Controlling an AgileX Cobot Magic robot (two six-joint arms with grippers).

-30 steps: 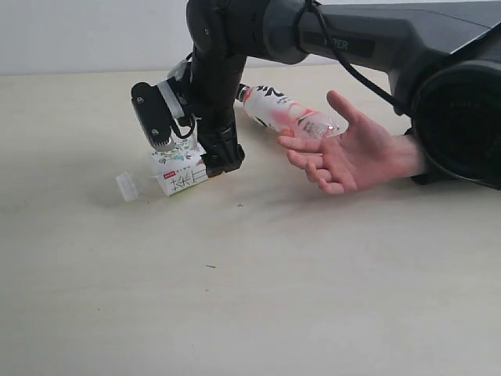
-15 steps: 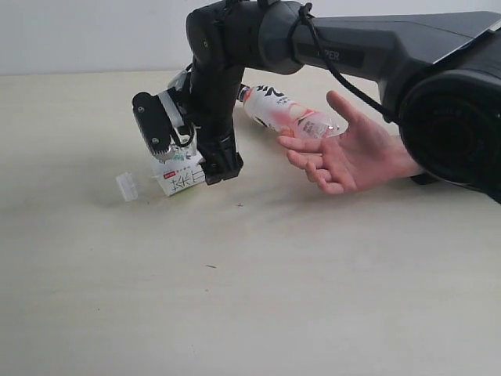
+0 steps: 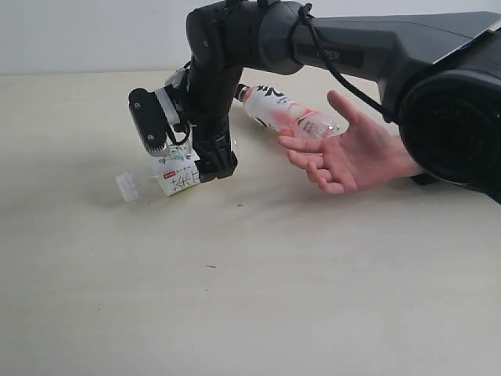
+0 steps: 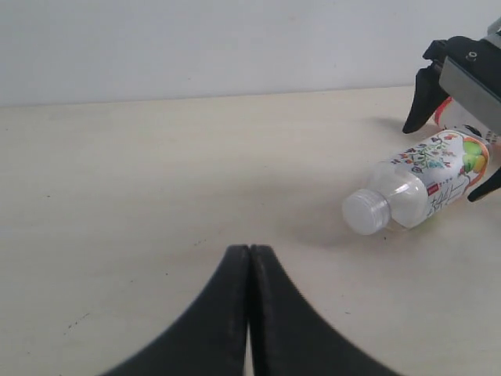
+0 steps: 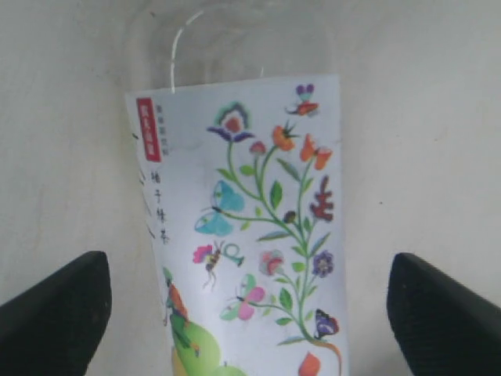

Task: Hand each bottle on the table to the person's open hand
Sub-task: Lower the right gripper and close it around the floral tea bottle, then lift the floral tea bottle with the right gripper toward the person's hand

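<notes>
Black fingers of my left hand (image 4: 249, 251) are pressed together on nothing, parked well above the worktop (image 3: 250, 298) and looking on from the side. The floral white bottle (image 3: 178, 178) lies on its side, cap toward nine o'clock, and it has not shifted over the last second. What has changed is my right hand (image 3: 188, 159): the wrist has eased a little toward nine o'clock and settled its angle over the bottle. Its fingers now stand wide apart on either side of the label, with bare worktop showing in both gaps, so it is released and grips nothing. I read that as alignment finishing, not a pick; closing and lifting are yet to come. At about two o'clock from there the pink bottle (image 3: 274, 110) lies just beyond the person's open hand (image 3: 352, 157); I cannot tell whether they touch. That palm waits at three o'clock of the floral bottle, so the carry should be short.
</notes>
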